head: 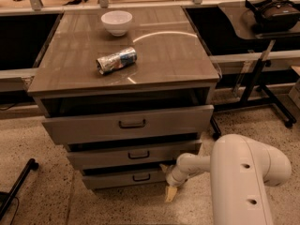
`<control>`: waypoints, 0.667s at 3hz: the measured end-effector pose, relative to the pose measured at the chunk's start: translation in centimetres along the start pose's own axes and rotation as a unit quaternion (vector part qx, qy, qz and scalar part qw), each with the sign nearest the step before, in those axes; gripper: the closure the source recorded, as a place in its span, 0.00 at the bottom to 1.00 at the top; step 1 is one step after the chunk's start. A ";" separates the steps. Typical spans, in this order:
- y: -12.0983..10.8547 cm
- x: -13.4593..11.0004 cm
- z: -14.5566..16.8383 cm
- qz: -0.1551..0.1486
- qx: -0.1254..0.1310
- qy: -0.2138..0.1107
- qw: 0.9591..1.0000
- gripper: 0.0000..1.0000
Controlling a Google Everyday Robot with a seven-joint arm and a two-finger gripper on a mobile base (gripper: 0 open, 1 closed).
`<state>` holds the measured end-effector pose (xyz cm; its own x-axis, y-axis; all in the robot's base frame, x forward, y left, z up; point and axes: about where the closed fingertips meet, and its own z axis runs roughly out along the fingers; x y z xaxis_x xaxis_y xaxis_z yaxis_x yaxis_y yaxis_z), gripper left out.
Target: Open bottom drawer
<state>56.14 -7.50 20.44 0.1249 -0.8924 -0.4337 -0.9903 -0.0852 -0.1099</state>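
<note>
Camera view: one look down from the front at a bench point(178, 55) with three drawers, on a speckled floor point(47, 139).
Bottom drawer point(112, 179): lowest on the bench front, the shallowest of the three, with a dark bar pull at its centre and a dark gap along its upper edge.
Middle drawer point(108, 157): directly above it on the bench front.
Top drawer point(84, 128): tallest front, just under the bench top and standing out forward.
Pincer point(168, 181): at the bench's lower right front corner, by the bottom drawer's right end; its two tan fingers point(171, 194) stand apart, holding nothing.
Arm point(243, 172): white, in front of the bench to its right.
Bowl point(116, 21): white, at the back of the bench top.
Crushed can point(116, 60): on its side near the middle of the bench top.
</note>
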 end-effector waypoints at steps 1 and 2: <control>-1.7 1.0 0.8 -0.012 0.021 0.005 1.000 0.00; -2.4 1.4 1.4 -0.018 0.030 0.008 0.999 0.00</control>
<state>58.80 -7.94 18.84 0.1592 -0.8960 -0.4146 -0.9795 -0.0909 -0.1798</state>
